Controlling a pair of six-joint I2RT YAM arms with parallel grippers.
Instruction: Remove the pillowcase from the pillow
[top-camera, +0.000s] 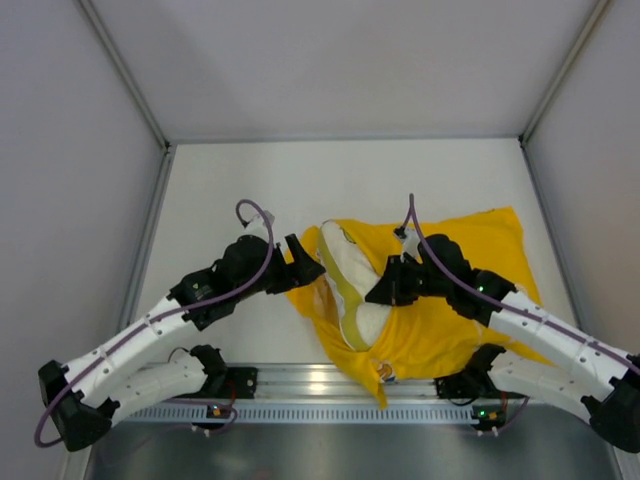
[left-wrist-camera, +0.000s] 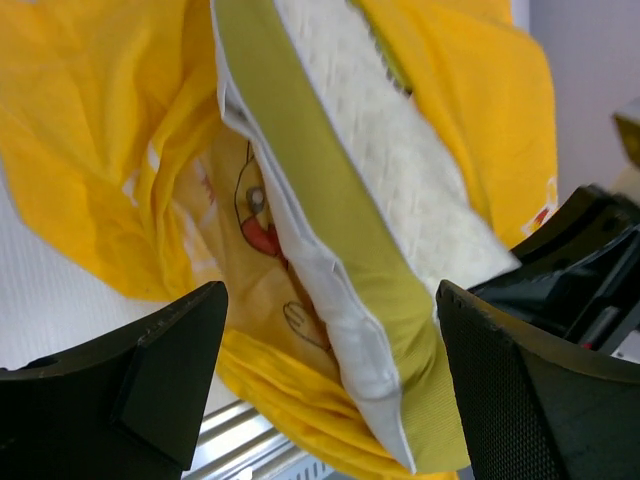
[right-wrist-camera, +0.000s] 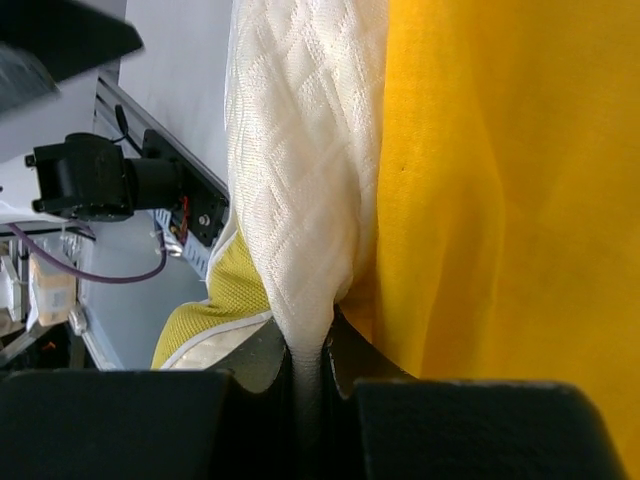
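pillowcase, the bright yellow wrinkly fabric one with white prints, lies bunched on the white table, mostly under the right arm. the puffy cream quilted pillow sticks out of it, between the two grippers. right gripper is pinched onto the pillow's cream fabric. left gripper is spread wide just beside the pillow's edge, gripping nothing.

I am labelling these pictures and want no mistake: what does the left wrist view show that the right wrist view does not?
Only the left wrist view: a cartoon face print on yellow fabric. Only the right wrist view: a purple cable. Both: the two pincers, the cream quilted pillow and the yellow pillowcase.
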